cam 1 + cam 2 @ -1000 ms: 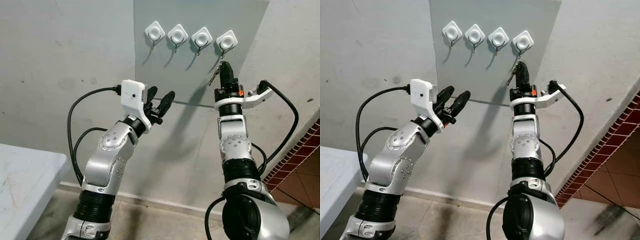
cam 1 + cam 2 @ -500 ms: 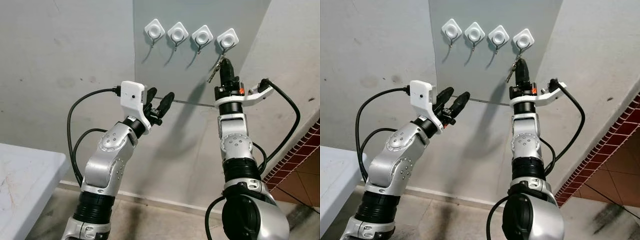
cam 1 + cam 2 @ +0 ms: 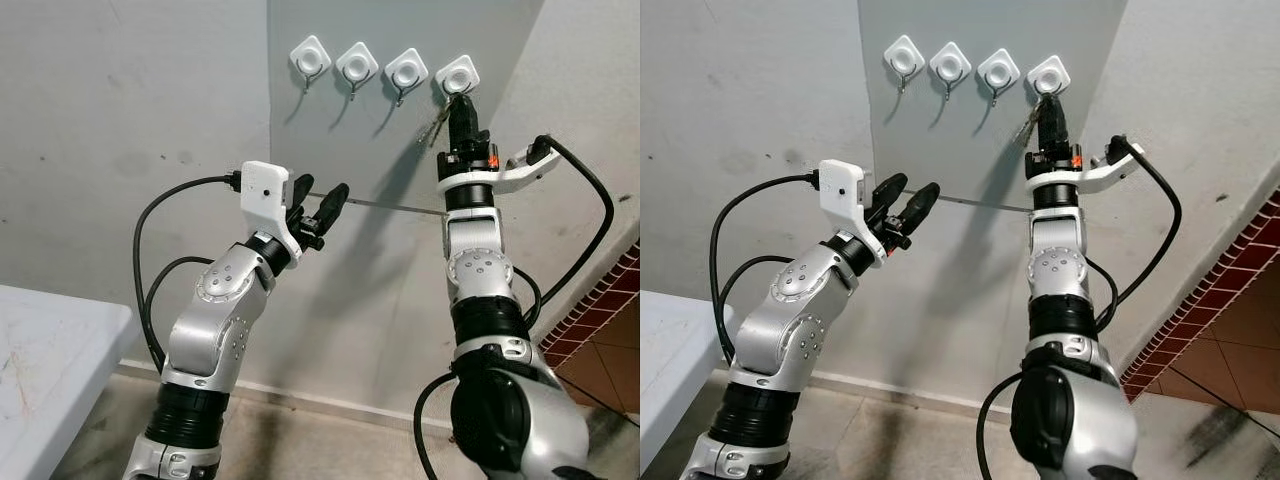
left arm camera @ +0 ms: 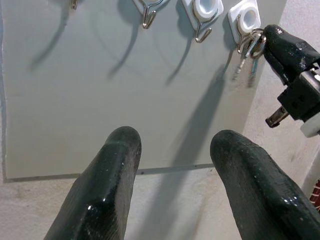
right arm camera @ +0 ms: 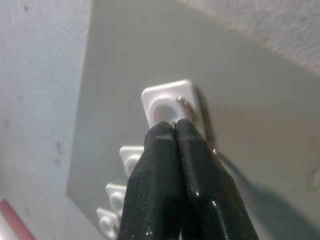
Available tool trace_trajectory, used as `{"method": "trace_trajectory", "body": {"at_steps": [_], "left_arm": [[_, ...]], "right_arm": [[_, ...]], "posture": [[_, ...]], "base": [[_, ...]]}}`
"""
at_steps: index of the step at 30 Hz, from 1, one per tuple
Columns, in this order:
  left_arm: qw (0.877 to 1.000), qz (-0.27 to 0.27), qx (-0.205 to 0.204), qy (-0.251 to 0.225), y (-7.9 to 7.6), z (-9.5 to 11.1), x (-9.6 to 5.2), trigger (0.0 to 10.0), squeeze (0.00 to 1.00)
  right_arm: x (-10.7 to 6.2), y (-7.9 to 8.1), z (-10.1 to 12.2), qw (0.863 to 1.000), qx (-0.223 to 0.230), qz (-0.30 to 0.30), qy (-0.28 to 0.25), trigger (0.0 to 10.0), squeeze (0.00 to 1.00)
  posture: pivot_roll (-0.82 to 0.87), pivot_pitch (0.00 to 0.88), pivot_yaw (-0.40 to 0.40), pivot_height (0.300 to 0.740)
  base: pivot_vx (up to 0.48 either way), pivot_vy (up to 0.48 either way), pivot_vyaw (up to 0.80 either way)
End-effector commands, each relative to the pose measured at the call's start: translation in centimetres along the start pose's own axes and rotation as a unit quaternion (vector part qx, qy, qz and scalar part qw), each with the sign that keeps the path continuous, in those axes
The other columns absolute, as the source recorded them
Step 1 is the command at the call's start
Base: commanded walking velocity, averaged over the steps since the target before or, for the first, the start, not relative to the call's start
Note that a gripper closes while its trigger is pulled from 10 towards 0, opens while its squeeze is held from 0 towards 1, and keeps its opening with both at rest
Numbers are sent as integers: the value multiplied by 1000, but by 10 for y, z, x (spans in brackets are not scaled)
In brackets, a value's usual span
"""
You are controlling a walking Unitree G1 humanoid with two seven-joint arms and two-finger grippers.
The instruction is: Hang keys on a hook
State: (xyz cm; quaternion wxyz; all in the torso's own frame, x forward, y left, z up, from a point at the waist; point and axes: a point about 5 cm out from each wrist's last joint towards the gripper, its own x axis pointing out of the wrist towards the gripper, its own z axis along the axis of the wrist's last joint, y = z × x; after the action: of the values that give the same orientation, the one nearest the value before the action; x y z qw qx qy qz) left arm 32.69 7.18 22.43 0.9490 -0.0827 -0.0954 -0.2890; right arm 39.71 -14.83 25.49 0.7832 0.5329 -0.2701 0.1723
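My right gripper point(image 3: 461, 108), fingers pressed together on the keys point(image 4: 248, 44), has risen in the last second to the rightmost hook point(image 3: 456, 76), ring now at its prong, so hanging looks nearly done; left gripper point(image 3: 318, 207) hangs spread, idle.

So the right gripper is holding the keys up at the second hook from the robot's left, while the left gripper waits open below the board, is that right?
Not quite: the right gripper holds the keys at the hook farthest to the robot's right, as the left eye view shows. The rest stands: the left gripper waits open below the board.
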Motion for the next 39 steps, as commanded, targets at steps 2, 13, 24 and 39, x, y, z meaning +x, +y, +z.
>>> {"method": "trace_trajectory", "body": {"at_steps": [2, 13, 24, 39], "left_arm": [[1000, -1, 0, -5, -2, 3, -1, 10000, 0], [1000, 5, -3, -6, -1, 5, -2, 10000, 0], [1000, 6, -4, -7, 0, 5, -2, 10000, 0], [1000, 7, -6, -8, -1, 5, -1, 10000, 0]], "right_arm": [[2, -3, 5, 1000, -1, -18, -12, 10000, 0], [-9, -19, -6, 998, 13, -69, 9, 10000, 0], [-11, -7, -25, 995, -54, 5, 85, 10000, 0], [-19, -14, -31, 978, -167, 4, 125, 10000, 0]], "posture": [[23, 0, -54, 740], [25, 11, -56, 740], [25, 10, -59, 740], [21, 8, -60, 740]], "base": [[0, 0, 0], [0, 0, 0], [0, 0, 0], [0, 0, 0]]}}
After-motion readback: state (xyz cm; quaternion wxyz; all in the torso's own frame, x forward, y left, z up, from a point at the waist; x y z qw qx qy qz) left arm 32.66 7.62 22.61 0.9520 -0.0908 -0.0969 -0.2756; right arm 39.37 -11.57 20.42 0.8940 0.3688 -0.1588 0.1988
